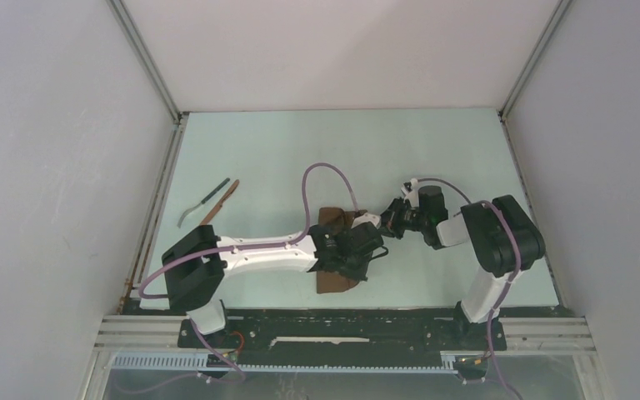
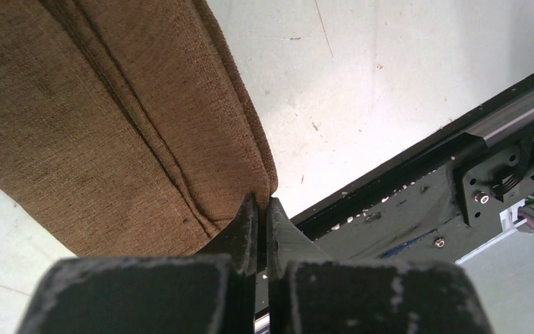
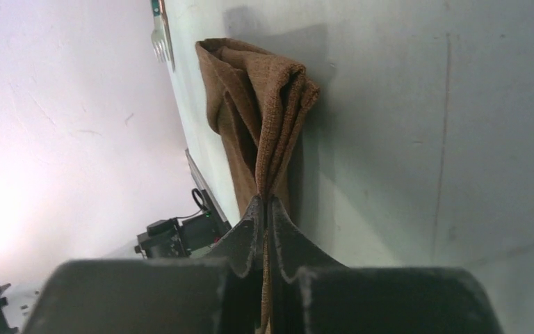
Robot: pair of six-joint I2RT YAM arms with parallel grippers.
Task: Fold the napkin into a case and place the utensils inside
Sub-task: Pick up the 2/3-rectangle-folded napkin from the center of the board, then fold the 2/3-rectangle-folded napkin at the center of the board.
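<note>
on table [image 1: 300, 150], napkin [image 3: 264, 104] in right end effector [image 3: 265, 209]; left end effector [image 2: 264, 209] seemingly likewise

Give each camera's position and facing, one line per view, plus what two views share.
Top external: high behind the robot, looking down on the table; the left arm and right arm show whole.
Left wrist: on the left arm, looking along the shut left gripper at the napkin corner it pinches.
Right wrist: on the right arm, looking along the right gripper, shut on bunched napkin; fork beyond.
Shared: both wrist views show the napkin pinched in their own gripper.
</note>
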